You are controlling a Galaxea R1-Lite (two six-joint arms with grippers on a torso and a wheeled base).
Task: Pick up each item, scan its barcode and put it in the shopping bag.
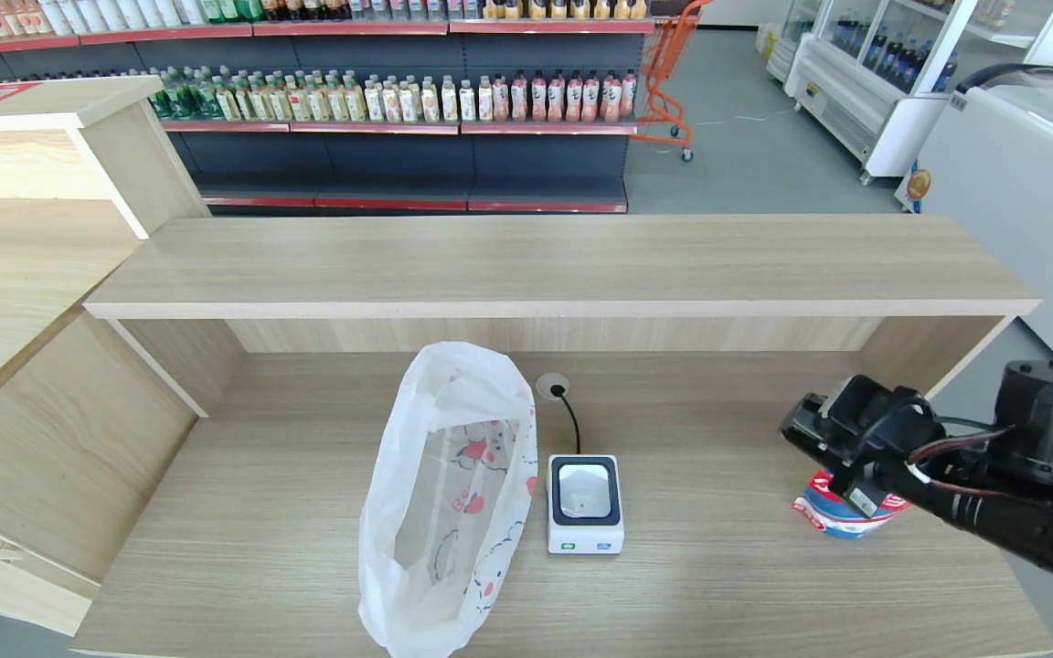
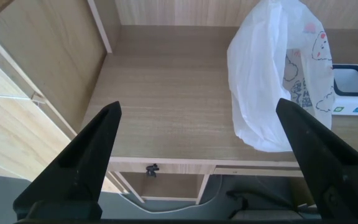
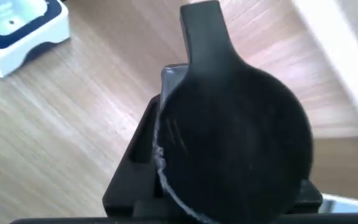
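Your right gripper (image 1: 833,439) sits over the red-white packet (image 1: 842,523) on the desk (image 1: 718,576); jaws closed on something, print unreadable. Left gripper (image 2: 197,107) jaws wide apart near the shopping bag (image 2: 253,81).

A small supermarket, seen from the checkout.
Beyond the wooden counter (image 1: 563,265) with its barcode scanner (image 1: 585,503) stand shelves of bottled drinks (image 1: 398,99), an orange shopping trolley (image 1: 670,73) and chilled display cases (image 1: 865,73).
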